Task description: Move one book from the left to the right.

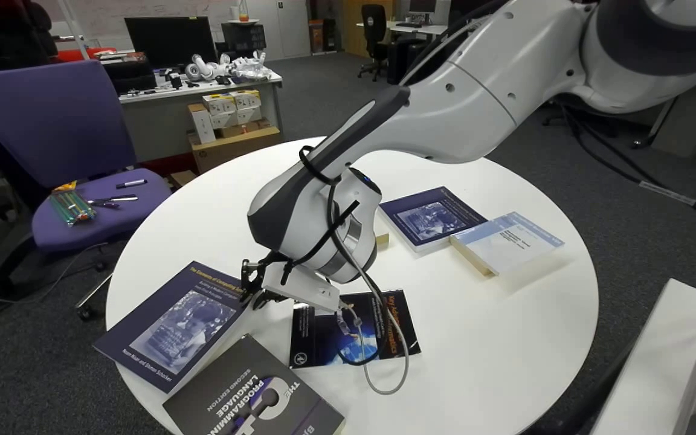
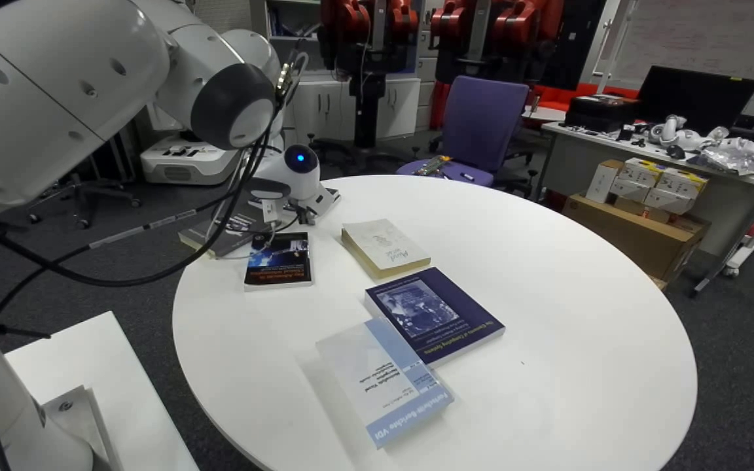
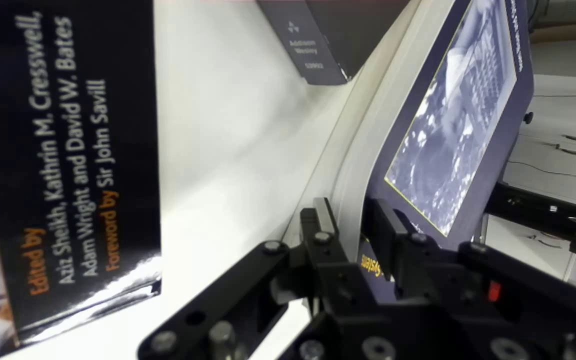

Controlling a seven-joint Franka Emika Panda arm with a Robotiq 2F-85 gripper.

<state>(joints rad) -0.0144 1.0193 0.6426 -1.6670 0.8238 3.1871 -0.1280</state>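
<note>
A dark blue book, The Elements of Computing Systems, lies at the table's left in an exterior view, its lower left corner past the rim. My gripper is at its right edge near the top. In the wrist view, the gripper has a narrow gap, with the book between its fingers: one on the page-edge side, one over the cover. The cover edge bends near the fingers, so it looks pinched. In an exterior view the gripper mostly hides this book.
A grey C++ book lies close beside it. A black informatics book lies under the wrist. A cream book, another dark blue copy and a light blue book overlapping that copy lie further along the white round table.
</note>
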